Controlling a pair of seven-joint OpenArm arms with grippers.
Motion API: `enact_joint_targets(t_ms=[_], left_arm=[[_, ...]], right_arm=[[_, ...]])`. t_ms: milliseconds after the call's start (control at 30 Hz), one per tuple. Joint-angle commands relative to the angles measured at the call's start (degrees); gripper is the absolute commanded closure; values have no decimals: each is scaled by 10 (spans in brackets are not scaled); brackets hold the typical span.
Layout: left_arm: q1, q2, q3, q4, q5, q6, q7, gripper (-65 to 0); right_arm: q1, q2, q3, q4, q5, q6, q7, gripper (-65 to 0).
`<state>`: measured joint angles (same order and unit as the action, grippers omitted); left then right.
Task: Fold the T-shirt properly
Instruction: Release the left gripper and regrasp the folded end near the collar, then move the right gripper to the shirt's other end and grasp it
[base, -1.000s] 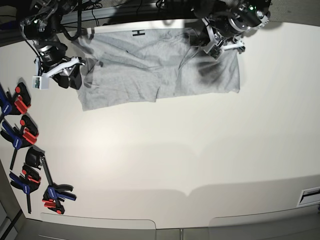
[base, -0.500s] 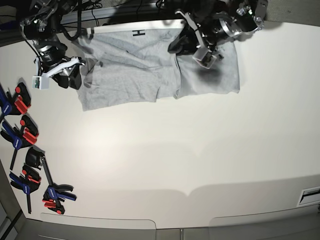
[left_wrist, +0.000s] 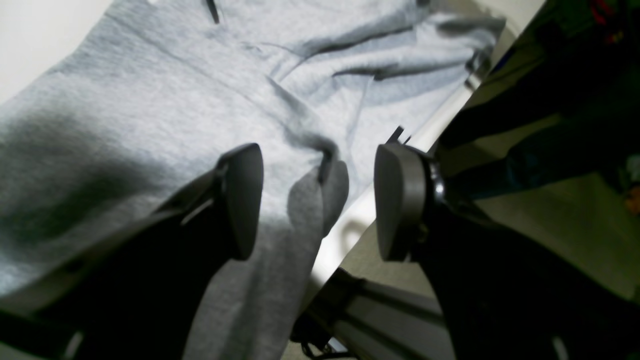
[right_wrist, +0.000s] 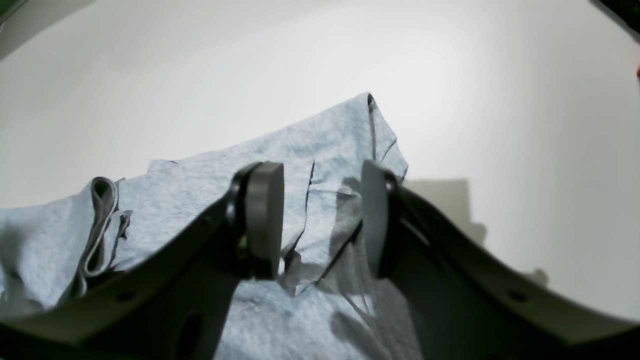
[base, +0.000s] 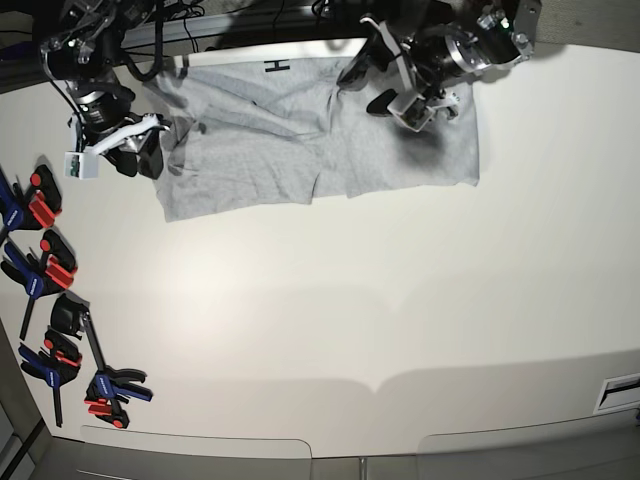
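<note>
The light grey T-shirt (base: 260, 150) lies spread along the far edge of the white table (base: 400, 300), with a bit of black lettering (base: 276, 66) showing at its top edge. My left gripper (base: 365, 88) hovers over the shirt's upper right part. In the left wrist view it (left_wrist: 320, 200) is open, with a raised ridge of the shirt (left_wrist: 150, 100) between its jaws. My right gripper (base: 150, 145) is at the shirt's left sleeve. In the right wrist view it (right_wrist: 320, 215) is open over the shirt's (right_wrist: 325, 135) folded edges.
Several blue, red and black clamps (base: 40, 270) lie along the table's left side. Dark frame and cables run behind the far edge (base: 250, 25). The table's far edge (left_wrist: 350, 235) lies right beside the left gripper.
My left gripper has moved slightly left over the shirt's upper right part, and the raised fold there has shifted left. The right arm has not moved.
</note>
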<state>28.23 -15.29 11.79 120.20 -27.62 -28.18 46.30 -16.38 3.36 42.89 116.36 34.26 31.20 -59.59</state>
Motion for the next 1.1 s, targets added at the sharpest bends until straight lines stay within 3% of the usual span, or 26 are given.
enact_joint_targets(t_ms=[0, 233, 300, 433, 567, 767, 867, 1067], left_arm=[[0, -5, -1, 16, -9, -5, -14, -328], [0, -30, -1, 16, 42, 20, -14, -326], [0, -30, -1, 16, 41, 20, -14, -326], [0, -30, -1, 16, 40, 20, -14, -326], [0, -30, -1, 16, 40, 20, -14, -326], [0, -30, -1, 16, 40, 21, -13, -326], [2, -30, -1, 16, 40, 21, -11, -326], [3, -30, -1, 16, 40, 21, -10, -326]], right_arm=[[2, 12, 2, 9, -6, -1, 16, -237], [2, 52, 3, -8, -41, -1, 23, -238], [2, 67, 0, -52, -38, -1, 23, -268], [7, 98, -7, -183, 9, 8, 24, -399], [34, 123, -6, -292, 79, 19, 15, -406], [98, 127, -6, -389, 120, 25, -38, -406], [107, 127, -10, -396, 143, 30, -78, -405], [105, 127, -49, -395, 143, 36, -103, -404]])
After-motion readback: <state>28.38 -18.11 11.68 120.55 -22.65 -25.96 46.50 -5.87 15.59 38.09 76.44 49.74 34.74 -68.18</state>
